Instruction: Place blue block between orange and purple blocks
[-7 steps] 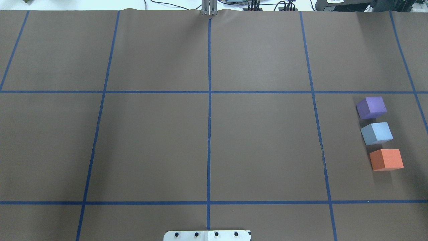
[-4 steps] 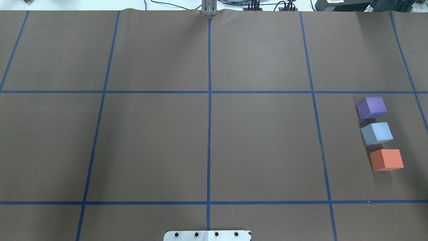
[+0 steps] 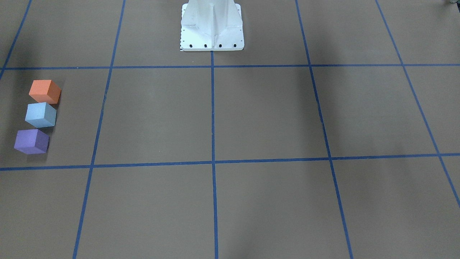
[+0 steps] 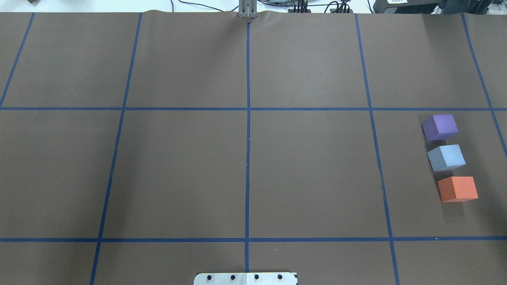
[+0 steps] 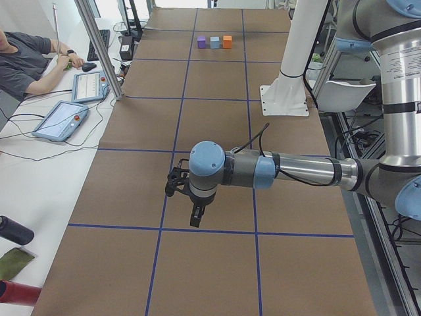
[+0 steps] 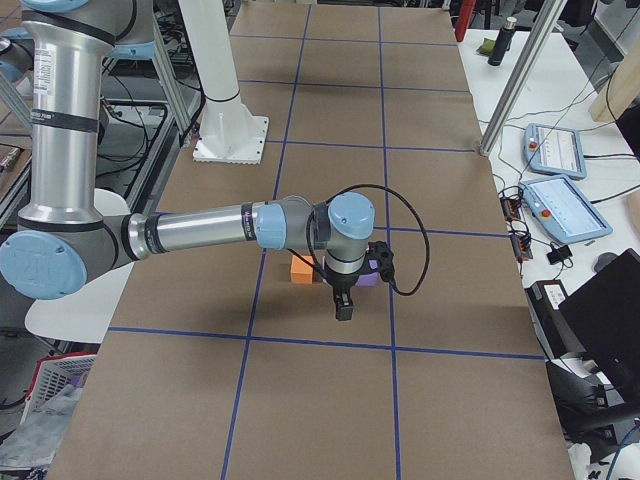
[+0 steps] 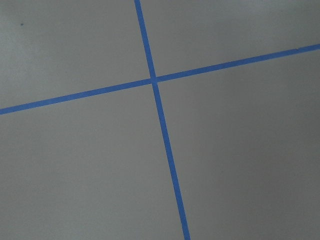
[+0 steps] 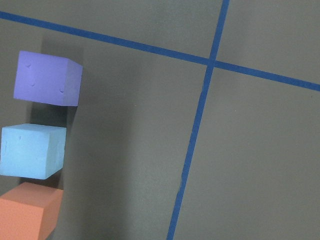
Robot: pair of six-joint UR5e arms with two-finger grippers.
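Observation:
The light blue block (image 4: 446, 157) sits on the brown table between the purple block (image 4: 440, 126) and the orange block (image 4: 458, 188), in a short row at the right. The row also shows in the front view, with the blue block (image 3: 41, 114) in the middle, and in the right wrist view (image 8: 32, 150). My right gripper (image 6: 343, 305) hangs above the table beside the row, apart from the blocks; I cannot tell if it is open. My left gripper (image 5: 195, 217) hangs over the table's far left end, and I cannot tell its state either.
Blue tape lines (image 4: 248, 118) divide the brown table into squares. The white robot base (image 3: 212, 27) stands at the table's near middle edge. An operator (image 5: 26, 59) and tablets (image 5: 60, 120) are at a side table.

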